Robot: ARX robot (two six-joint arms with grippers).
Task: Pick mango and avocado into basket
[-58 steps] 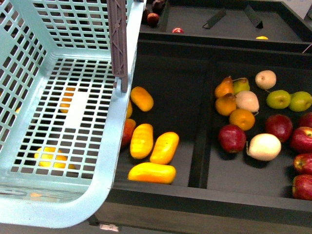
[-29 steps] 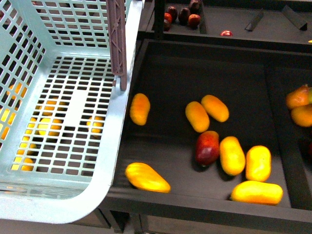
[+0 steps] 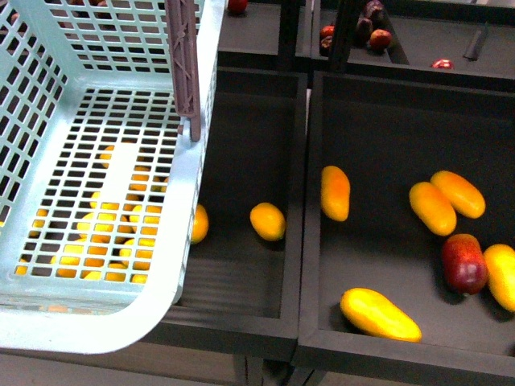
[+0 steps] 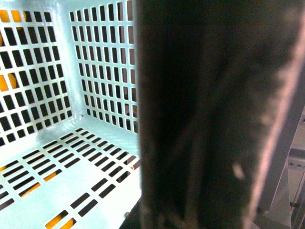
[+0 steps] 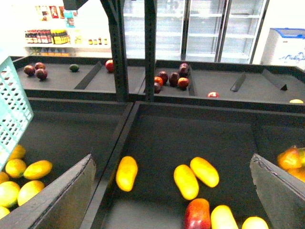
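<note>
While the right arm reaches forward over the black bins, the right gripper is spread wide, holding nothing. One mango lies just below it, and the avocado sits in a far bin. The basket hangs over the left bin. The left gripper is closed on the basket's handle. The shelf labels are unreadable.

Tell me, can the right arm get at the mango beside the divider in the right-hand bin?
Probably yes. The right gripper hangs above that bin, jaws open, and the mango lies alone with nothing over it; only the divider is close.
</note>
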